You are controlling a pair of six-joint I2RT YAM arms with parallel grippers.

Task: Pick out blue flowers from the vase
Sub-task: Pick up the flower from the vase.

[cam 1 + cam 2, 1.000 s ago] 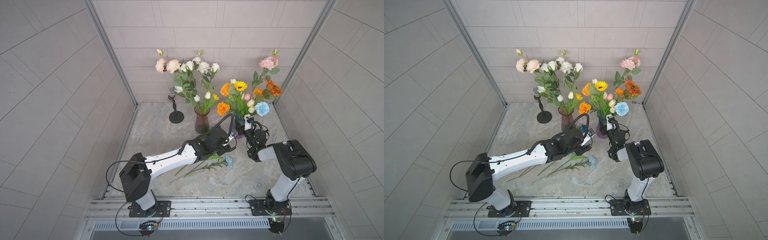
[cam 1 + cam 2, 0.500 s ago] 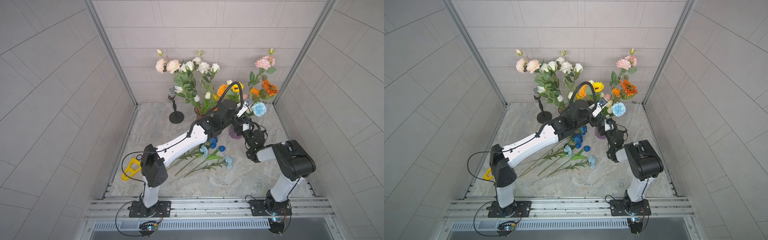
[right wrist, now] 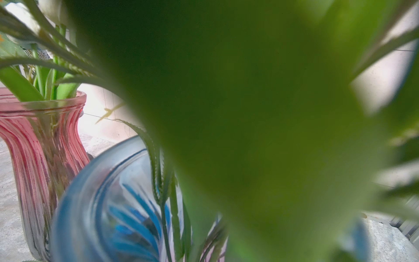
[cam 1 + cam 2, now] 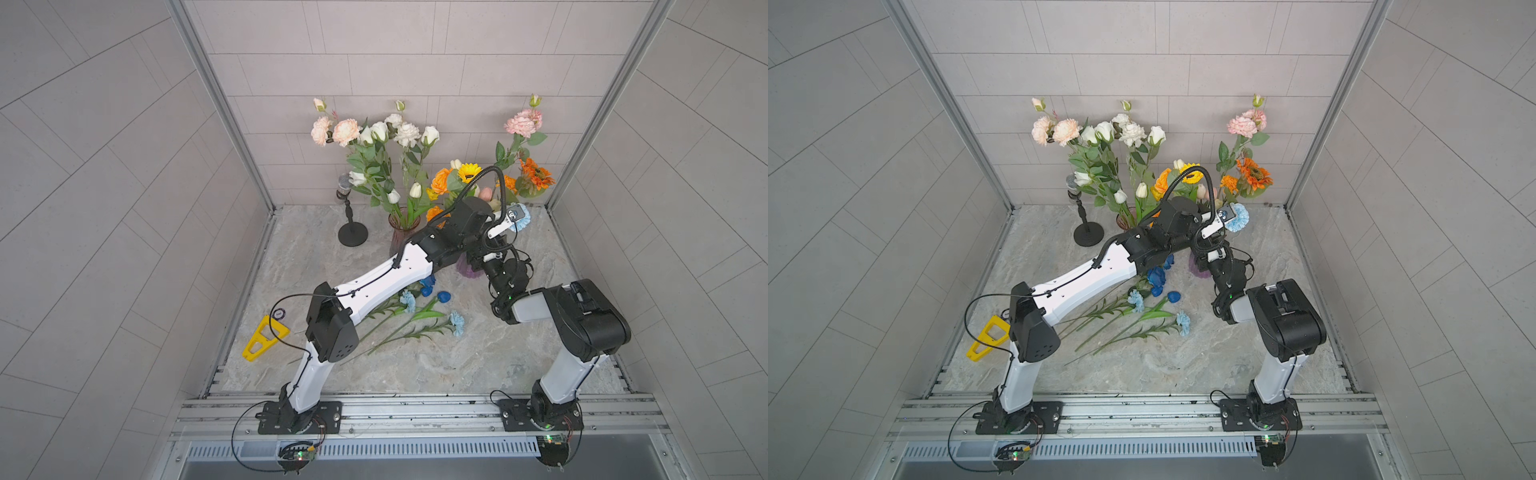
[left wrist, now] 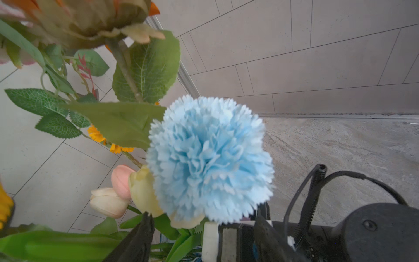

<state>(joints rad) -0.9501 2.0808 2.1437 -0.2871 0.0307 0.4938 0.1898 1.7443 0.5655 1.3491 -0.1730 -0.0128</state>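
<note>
My left jaws stand wide; the pale blue carnation (image 5: 209,158) sits at twelve o'clock, just beyond, its stem hidden.

This is a robotics lab test cell. Plain grey panelled walls (image 4: 374,62) close in three sides between aluminium posts (image 4: 216,95), around a marble-patterned table (image 4: 478,365). Two robot arms (image 4: 386,282) are bolted to a slotted metal rail (image 4: 415,411) along the front, with bare circuit boards (image 4: 297,456) and loose cables below it. Vases (image 4: 464,269) of artificial flowers (image 4: 405,133) and a microphone stand (image 4: 351,216) sit at the back.
</note>
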